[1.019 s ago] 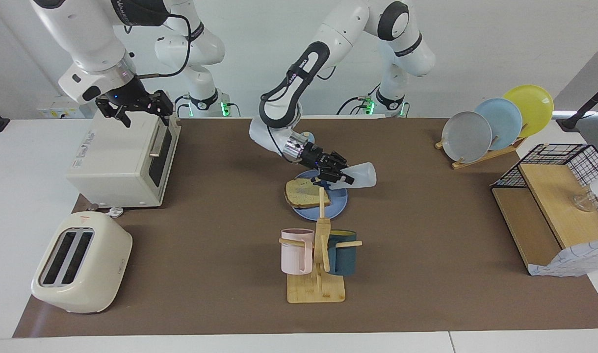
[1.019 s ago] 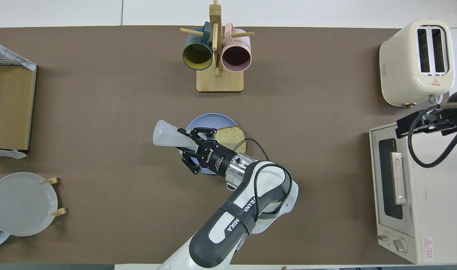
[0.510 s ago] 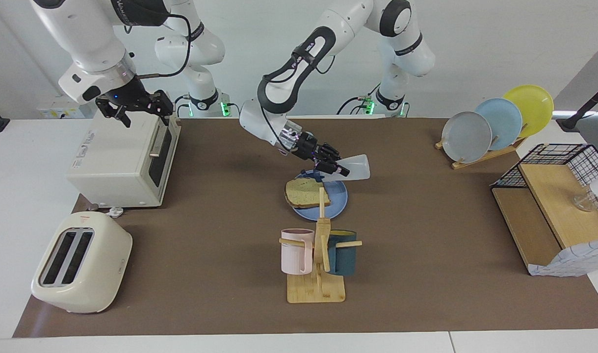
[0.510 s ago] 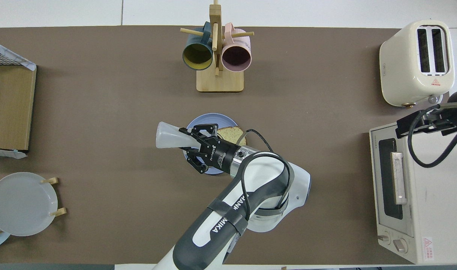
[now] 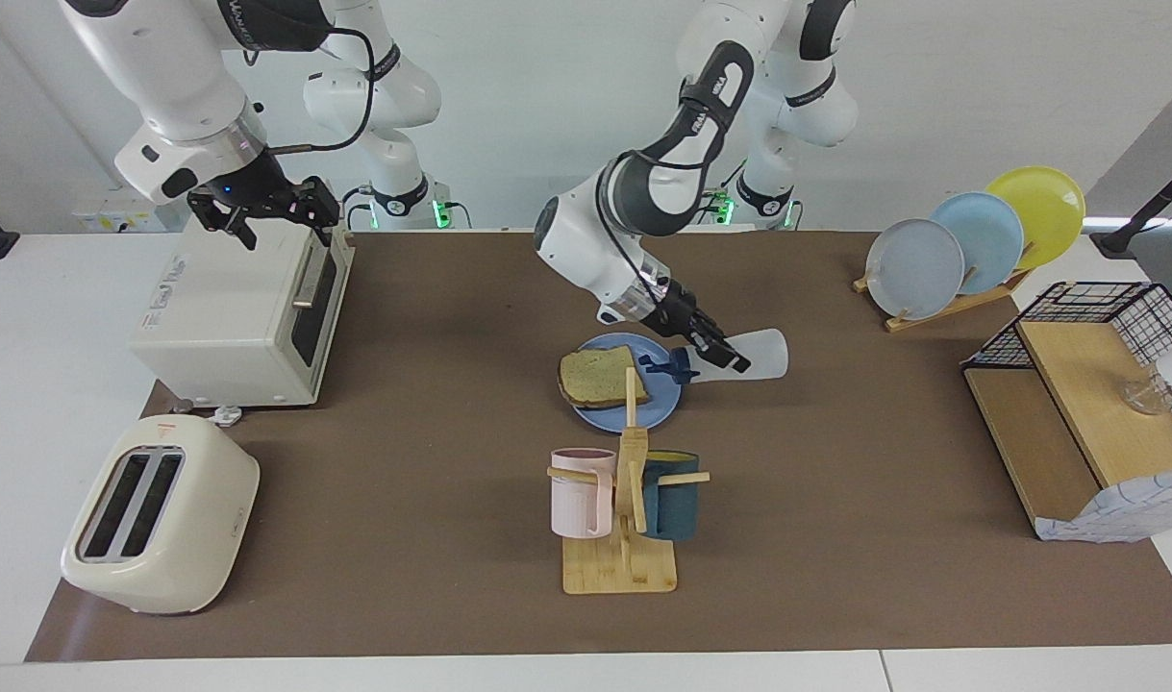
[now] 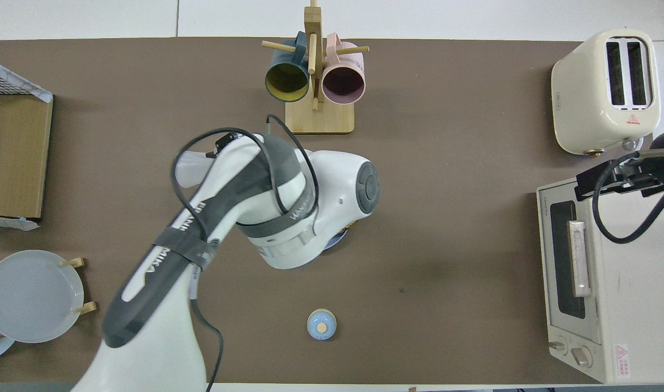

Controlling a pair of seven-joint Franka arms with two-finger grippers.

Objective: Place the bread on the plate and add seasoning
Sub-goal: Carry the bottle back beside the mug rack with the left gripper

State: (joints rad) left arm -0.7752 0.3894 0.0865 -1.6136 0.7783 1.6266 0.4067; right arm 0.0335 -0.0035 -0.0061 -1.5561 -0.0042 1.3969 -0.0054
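The bread (image 5: 597, 377) lies flat on the blue plate (image 5: 659, 407) at the middle of the table. My left gripper (image 5: 719, 353) is shut on the seasoning (image 5: 757, 354), a translucent bottle held almost level in the air. Its dark cap (image 5: 668, 365) points at the bread, over the plate's rim toward the left arm's end. In the overhead view the left arm covers the bread and the gripper; only the seasoning's base (image 6: 188, 169) and a sliver of the plate (image 6: 337, 239) show. My right gripper (image 5: 280, 223) waits open over the toaster oven (image 5: 244, 317).
A mug rack (image 5: 624, 500) with two mugs stands just farther from the robots than the plate. A toaster (image 5: 158, 514) sits beside the oven. Upright plates (image 5: 970, 245) and a wire-and-wood shelf (image 5: 1085, 404) fill the left arm's end. A small bell (image 6: 321, 325) sits near the robots.
The left arm swung around and carried the bottle toward the left arm's end, so its cap now points at the bread from the plate's edge. The right arm stayed still.
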